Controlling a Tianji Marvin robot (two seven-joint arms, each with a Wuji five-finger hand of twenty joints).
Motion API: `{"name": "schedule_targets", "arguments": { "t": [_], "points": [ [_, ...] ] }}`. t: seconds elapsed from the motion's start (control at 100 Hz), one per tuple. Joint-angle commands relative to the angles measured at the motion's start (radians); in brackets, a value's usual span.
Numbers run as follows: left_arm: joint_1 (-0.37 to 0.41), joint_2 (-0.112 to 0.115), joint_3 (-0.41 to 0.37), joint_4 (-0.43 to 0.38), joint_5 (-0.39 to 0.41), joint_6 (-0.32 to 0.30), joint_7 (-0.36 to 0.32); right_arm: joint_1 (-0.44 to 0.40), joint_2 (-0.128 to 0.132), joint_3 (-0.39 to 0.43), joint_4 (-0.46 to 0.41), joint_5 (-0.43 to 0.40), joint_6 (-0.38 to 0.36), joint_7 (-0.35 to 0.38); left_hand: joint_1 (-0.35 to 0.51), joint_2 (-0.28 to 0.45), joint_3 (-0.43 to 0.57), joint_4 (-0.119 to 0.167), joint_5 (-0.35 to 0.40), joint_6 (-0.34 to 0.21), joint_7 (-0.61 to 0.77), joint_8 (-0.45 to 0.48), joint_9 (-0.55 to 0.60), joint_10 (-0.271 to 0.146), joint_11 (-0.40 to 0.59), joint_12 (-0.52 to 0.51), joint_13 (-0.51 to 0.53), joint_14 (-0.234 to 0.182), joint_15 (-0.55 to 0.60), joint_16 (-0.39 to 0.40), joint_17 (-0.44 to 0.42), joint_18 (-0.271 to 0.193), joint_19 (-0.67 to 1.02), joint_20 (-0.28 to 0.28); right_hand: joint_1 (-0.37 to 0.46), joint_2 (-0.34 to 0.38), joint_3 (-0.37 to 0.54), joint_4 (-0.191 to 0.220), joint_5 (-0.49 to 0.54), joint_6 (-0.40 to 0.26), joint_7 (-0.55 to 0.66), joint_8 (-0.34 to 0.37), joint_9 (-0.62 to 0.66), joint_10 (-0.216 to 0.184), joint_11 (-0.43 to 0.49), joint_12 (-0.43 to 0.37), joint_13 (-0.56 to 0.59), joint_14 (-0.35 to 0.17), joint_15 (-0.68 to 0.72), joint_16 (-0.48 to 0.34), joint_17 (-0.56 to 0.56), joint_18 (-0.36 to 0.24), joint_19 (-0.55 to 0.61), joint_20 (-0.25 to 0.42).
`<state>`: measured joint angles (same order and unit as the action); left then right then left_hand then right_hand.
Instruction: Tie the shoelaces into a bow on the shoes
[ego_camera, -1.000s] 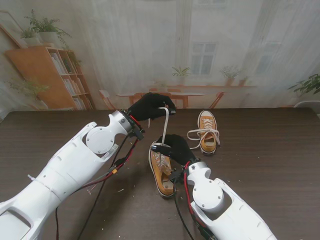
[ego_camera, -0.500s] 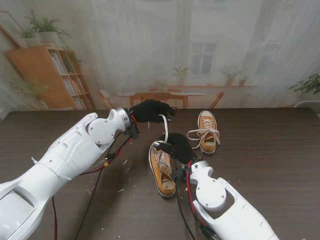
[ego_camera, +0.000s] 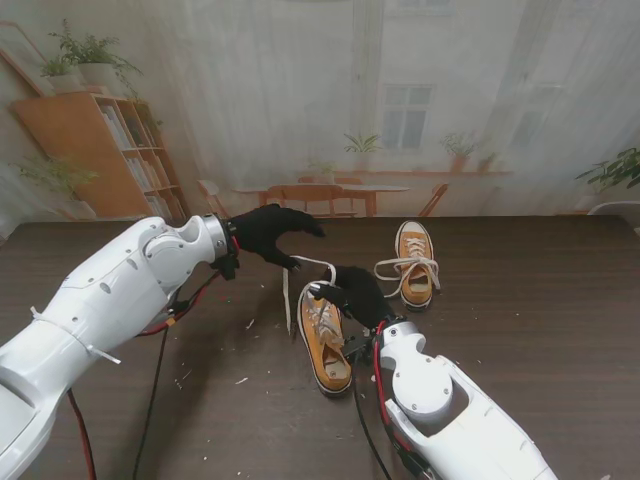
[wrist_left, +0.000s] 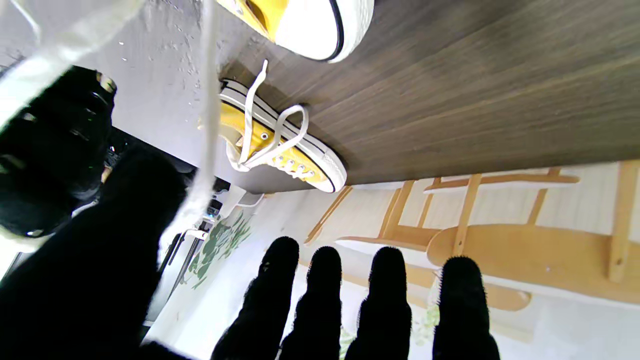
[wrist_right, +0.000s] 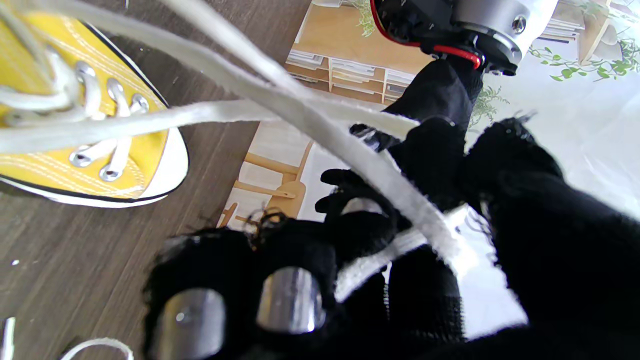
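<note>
Shoelaces (ego_camera: 300, 268) on the nearer yellow shoe (ego_camera: 323, 340) are the job, lying mid-table just left of centre in the stand view. Leftmost: left hand (ego_camera: 268, 230) hangs off the table, left of and beyond the shoe's toe, four fingers (wrist_left: 325, 300) straight and spread, clamped on nothing; one white lace strand drapes loose over its thumb side and its end dangles toward the table, so I call that lace free, not pinched. Next right: right hand (ego_camera: 355, 292) sits over the shoe's toe end, fingers curled and clamped on a lace strand; the right wrist view shows white lace (wrist_right: 310, 125) running across its dark fingertips (wrist_right: 290, 300). Judgement: bow not formed, step looks like making or crossing a loop. To do it well, keep the right hand's pinch low near the eyelets so the first crossing stays snug, and let the left hand re-pinch the hanging strand near its middle, not the tip, pulling sideways without lifting the shoe. Nearer shoe's long axis runs nearly straight away from me, toe farther, heel nearer me, slightly tilted left. Far right: second shoe (ego_camera: 415, 264), laces loose and sprawled to its left, long axis also front-back; which end is its toe I cannot tell from the stand view.
</note>
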<state>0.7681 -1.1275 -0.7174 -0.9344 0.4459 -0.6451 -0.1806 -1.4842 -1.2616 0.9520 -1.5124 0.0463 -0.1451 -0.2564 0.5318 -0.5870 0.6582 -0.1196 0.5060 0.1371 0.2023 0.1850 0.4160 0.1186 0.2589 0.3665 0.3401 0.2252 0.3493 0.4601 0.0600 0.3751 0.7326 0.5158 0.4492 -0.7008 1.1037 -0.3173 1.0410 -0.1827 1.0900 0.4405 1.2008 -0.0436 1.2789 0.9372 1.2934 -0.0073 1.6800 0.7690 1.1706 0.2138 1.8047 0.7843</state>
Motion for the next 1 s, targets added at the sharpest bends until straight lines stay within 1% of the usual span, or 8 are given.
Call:
{"name": "schedule_targets", "arguments": {
  "t": [0.0, 0.12, 0.19, 0.24, 0.27, 0.34, 0.72, 0.99],
  "points": [
    [0.002, 0.02, -0.015, -0.013, 0.01, 0.008, -0.025, 0.002, -0.003, 0.003, -0.006, 0.005, 0.008, 0.01, -0.064, 0.003, -0.017, -0.03, -0.045, -0.05, -0.023, -0.026, -0.053, -0.001, -0.03, -0.034, -0.071, -0.003, -0.053, -0.044, -0.048, -0.045, -0.099, -0.034, 0.018, 0.009, 0.037, 0.012, 0.021, -0.053, -0.004, 0.029, -0.006, -0.023, 0.033, 0.019, 0.02, 0.006, 0.008, -0.012, 0.021, -0.007, 0.271, -0.008],
    [0.054, 0.025, -0.083, -0.045, 0.003, 0.054, -0.032, 0.002, -0.006, 0.004, -0.007, 0.016, 0.014, 0.004, -0.048, 0.137, -0.178, -0.007, -0.07, -0.032, -0.033, -0.02, -0.092, 0.022, -0.043, -0.037, -0.133, 0.01, -0.103, -0.054, -0.08, -0.032, -0.309, -0.05, 0.015, 0.01, 0.035, 0.011, 0.019, -0.052, -0.006, 0.03, -0.006, -0.024, 0.033, 0.019, 0.02, 0.006, 0.008, -0.013, 0.021, -0.006, 0.271, -0.008],
    [0.093, 0.022, -0.135, -0.062, -0.03, 0.088, -0.026, 0.002, -0.006, 0.005, -0.008, 0.02, 0.017, 0.005, -0.024, 0.145, -0.217, 0.002, -0.055, -0.036, -0.028, -0.009, -0.082, 0.026, -0.047, -0.036, -0.133, 0.015, -0.119, -0.054, -0.066, -0.008, -0.426, -0.044, 0.015, 0.011, 0.036, 0.011, 0.017, -0.05, -0.007, 0.03, -0.005, -0.023, 0.033, 0.019, 0.02, 0.008, 0.008, -0.014, 0.021, -0.006, 0.271, -0.009],
    [0.115, 0.025, -0.17, -0.079, -0.09, 0.116, -0.067, 0.001, -0.005, 0.007, -0.011, 0.022, 0.02, 0.008, -0.013, 0.137, -0.221, 0.006, -0.051, -0.035, -0.027, -0.006, -0.077, 0.027, -0.047, -0.036, -0.131, 0.019, -0.124, -0.054, -0.06, -0.001, -0.456, -0.036, 0.015, 0.011, 0.037, 0.012, 0.017, -0.049, -0.007, 0.031, -0.006, -0.023, 0.033, 0.019, 0.02, 0.009, 0.008, -0.014, 0.021, -0.005, 0.272, -0.009],
    [0.127, 0.026, -0.19, -0.086, -0.129, 0.133, -0.093, 0.0, -0.005, 0.008, -0.012, 0.023, 0.022, 0.01, 0.003, 0.122, -0.21, 0.006, -0.048, -0.03, -0.031, -0.003, -0.08, 0.029, -0.05, -0.034, -0.135, 0.019, -0.132, -0.05, -0.047, -0.001, -0.532, 0.007, 0.015, 0.011, 0.038, 0.012, 0.017, -0.049, -0.007, 0.031, -0.006, -0.023, 0.033, 0.019, 0.02, 0.009, 0.008, -0.014, 0.021, -0.005, 0.272, -0.009],
    [0.147, 0.029, -0.229, -0.096, -0.164, 0.161, -0.122, -0.003, -0.005, 0.012, -0.016, 0.032, 0.029, 0.01, 0.02, 0.108, -0.194, 0.008, -0.039, -0.022, -0.03, -0.002, -0.071, 0.035, -0.049, -0.033, -0.13, 0.025, -0.138, -0.051, -0.054, -0.001, -0.541, 0.018, 0.016, 0.009, 0.043, 0.013, 0.017, -0.048, -0.005, 0.033, -0.007, -0.022, 0.034, 0.019, 0.02, 0.01, 0.008, -0.014, 0.021, -0.004, 0.272, -0.009],
    [0.261, 0.045, -0.388, -0.147, -0.142, 0.207, -0.111, -0.001, -0.01, 0.021, -0.013, 0.07, 0.045, 0.013, 0.101, 0.129, -0.14, 0.027, 0.008, -0.007, -0.006, 0.013, -0.019, 0.06, -0.031, -0.019, -0.072, 0.046, -0.126, -0.032, -0.01, 0.02, -0.529, 0.06, 0.008, 0.007, 0.056, 0.008, 0.016, -0.046, -0.006, 0.041, -0.011, -0.024, 0.036, 0.021, 0.019, 0.011, 0.009, -0.016, 0.021, -0.003, 0.272, -0.01],
    [0.389, 0.03, -0.436, -0.229, -0.176, 0.146, -0.02, 0.002, -0.012, 0.018, -0.013, 0.072, 0.049, 0.007, 0.128, 0.1, -0.075, 0.043, 0.085, -0.043, 0.07, 0.046, 0.1, 0.055, 0.03, 0.016, 0.027, 0.057, -0.039, 0.007, 0.092, 0.061, -0.487, 0.116, 0.008, 0.012, 0.047, 0.008, 0.002, -0.033, -0.012, 0.045, -0.007, -0.021, 0.033, 0.017, 0.019, 0.022, 0.003, -0.02, 0.019, 0.016, 0.264, -0.014]
  ]
}}
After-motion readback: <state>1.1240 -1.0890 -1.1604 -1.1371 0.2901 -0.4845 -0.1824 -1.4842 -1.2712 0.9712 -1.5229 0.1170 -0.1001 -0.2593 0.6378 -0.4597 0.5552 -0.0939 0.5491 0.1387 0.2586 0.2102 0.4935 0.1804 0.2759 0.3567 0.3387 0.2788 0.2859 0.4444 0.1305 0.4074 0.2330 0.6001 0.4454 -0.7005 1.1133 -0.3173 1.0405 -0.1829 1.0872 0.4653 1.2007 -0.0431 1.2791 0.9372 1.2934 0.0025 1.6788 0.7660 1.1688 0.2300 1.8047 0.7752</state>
